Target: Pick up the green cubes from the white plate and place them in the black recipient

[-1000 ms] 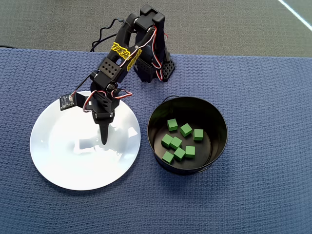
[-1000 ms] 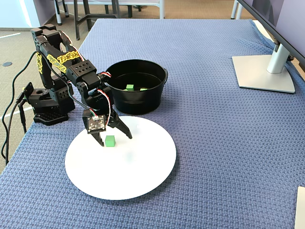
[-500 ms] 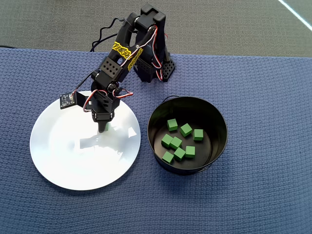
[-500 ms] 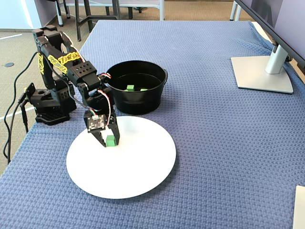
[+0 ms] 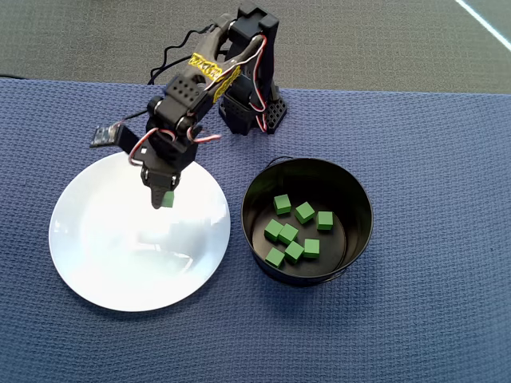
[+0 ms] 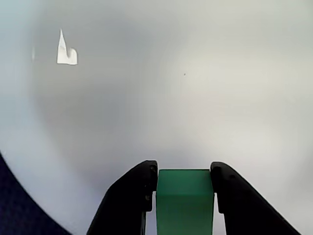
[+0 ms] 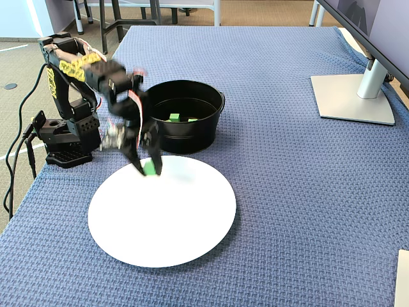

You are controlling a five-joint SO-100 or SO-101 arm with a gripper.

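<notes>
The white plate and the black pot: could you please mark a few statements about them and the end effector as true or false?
1. The end effector is shut on a green cube. True.
2. The black recipient holds no cubes. False: the overhead view shows eight green cubes lying inside it.
3. Other cubes lie on the white plate. False: apart from the held cube, no cube shows on the plate in any view.
4. In the overhead view the plate lies left of the pot. True.
5. The held cube hangs over the pot. False: it is over the plate, near the rim nearest the arm's base.
</notes>
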